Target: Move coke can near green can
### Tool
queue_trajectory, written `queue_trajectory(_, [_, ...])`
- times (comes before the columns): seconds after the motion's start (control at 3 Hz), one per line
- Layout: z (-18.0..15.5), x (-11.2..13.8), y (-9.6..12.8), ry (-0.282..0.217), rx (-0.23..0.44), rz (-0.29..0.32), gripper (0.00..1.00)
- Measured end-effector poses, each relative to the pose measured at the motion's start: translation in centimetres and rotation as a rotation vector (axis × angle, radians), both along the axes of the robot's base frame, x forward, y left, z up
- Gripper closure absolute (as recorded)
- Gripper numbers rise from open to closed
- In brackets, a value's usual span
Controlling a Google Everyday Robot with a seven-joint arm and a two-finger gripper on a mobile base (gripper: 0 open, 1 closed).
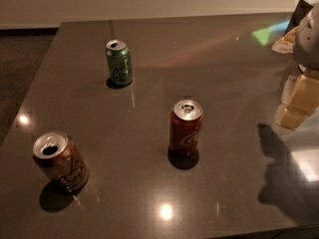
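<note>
While the coke can point(186, 128) stands upright near the middle of the dark table point(224, 73), I log the green can point(119, 62) upright farther back and to the left, well apart from it. A brown-orange can point(61, 161) sits near the front left corner, apart from both. The gripper point(310, 39) shows as a grey bulk and pale tan finger pads at the right edge, well clear of every can. It is fully open and has hold of nothing.
</note>
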State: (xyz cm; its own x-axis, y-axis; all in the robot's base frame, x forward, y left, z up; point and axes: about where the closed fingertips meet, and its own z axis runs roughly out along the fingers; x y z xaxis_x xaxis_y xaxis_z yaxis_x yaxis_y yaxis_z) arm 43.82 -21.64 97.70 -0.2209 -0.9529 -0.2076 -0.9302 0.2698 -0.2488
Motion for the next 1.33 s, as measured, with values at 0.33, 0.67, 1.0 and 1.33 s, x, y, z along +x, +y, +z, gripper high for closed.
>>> queue_trajectory(0.33, [0.0, 0.0, 0.0, -0.002, 0.000, 0.000, 0.00])
queue_trajectory(0.67, [-0.6, 0.1, 1.4, -0.008, 0.030, 0.016, 0.00])
queue_trajectory(1.0, [-2.7, -0.1, 4.9, 0.004, 0.113, 0.072, 0.00])
queue_trajectory(1.33, [-4.2, -1.1, 8.9, 0.038, 0.207, 0.151, 0.00])
